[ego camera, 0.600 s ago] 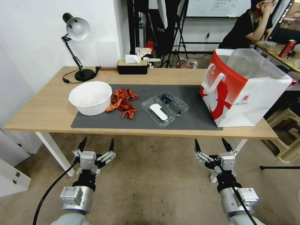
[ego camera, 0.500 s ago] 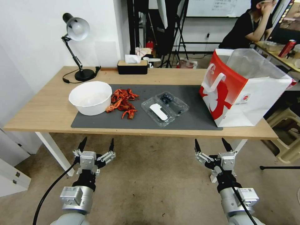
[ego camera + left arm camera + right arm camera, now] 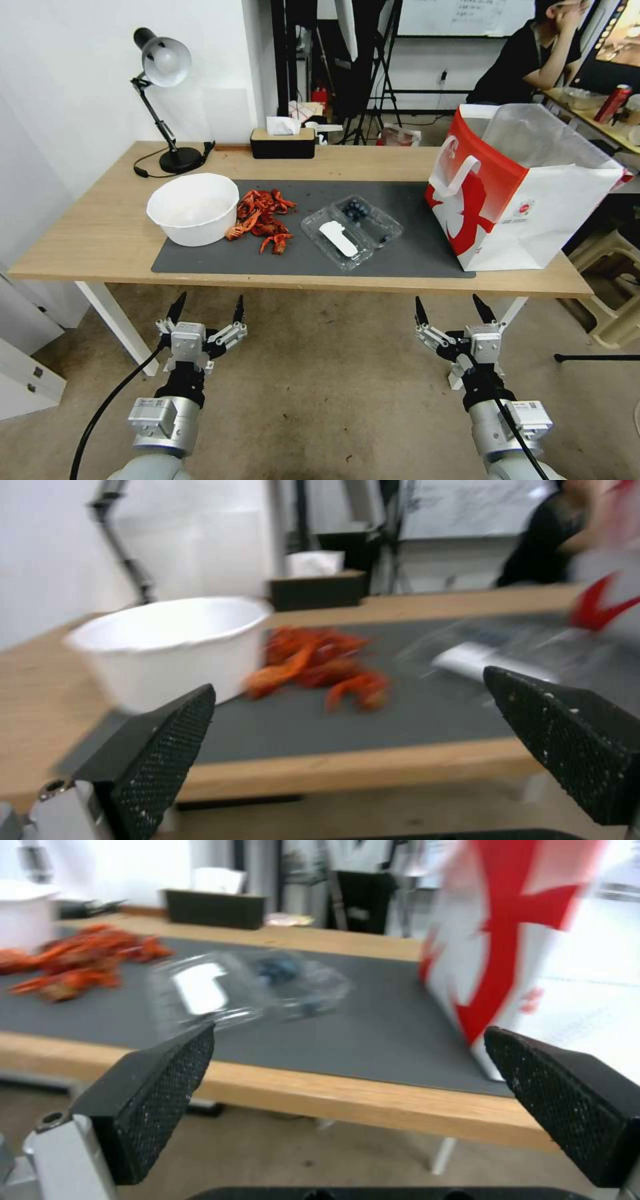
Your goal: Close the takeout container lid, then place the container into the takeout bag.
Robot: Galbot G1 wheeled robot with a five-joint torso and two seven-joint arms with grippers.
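Black-tipped left tool [image 3: 207,310] and right tool [image 3: 451,311] gape wide (both empty), in front of the table [image 3: 80,247].

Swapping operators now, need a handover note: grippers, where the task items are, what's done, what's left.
Left gripper: open, empty, held low in front of the table.
Right gripper: open, empty, also low before the table edge.
Takeout container: on the dark mat, lying open, blueberries in the far half; lid with the white label folded flat toward the robot.
Takeout bag: upright at the mat's right end, mouth open.
Done: nothing.
Left: close the lid, put the container in the bag.
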